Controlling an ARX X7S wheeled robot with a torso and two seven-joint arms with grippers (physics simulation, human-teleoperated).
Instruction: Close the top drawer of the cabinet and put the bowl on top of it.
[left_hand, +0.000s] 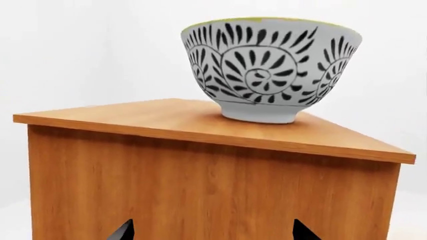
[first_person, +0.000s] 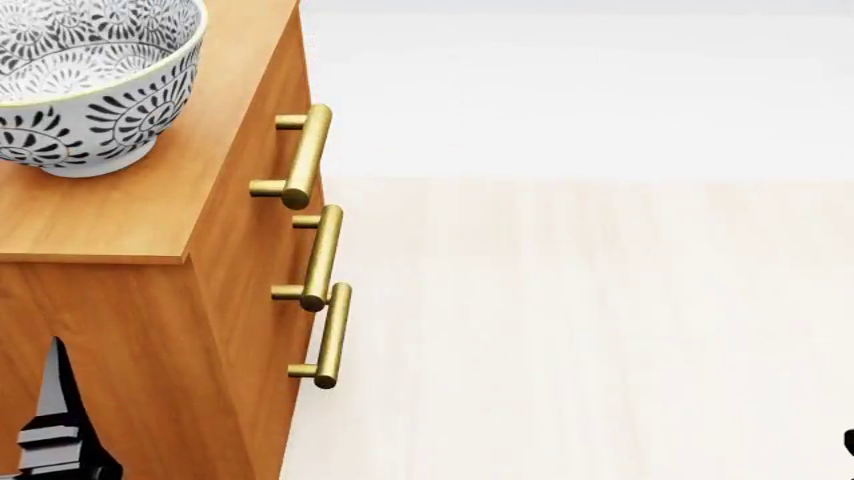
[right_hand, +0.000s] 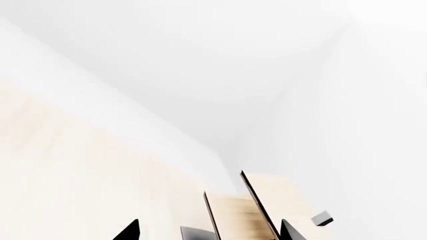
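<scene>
Sitting upright on the cabinet (first_person: 120, 215) top, the bowl (left_hand: 270, 67) is above and beyond the left gripper (left_hand: 212, 231), whose tips stand apart, released; top drawer (first_person: 260, 140) looks shut; back away gently; right gripper (right_hand: 210, 231) likewise spread, empty.

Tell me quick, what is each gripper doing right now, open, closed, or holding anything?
Left gripper: open, holding nothing; the bowl sits free on the cabinet.
Right gripper: open, holding nothing.
</scene>
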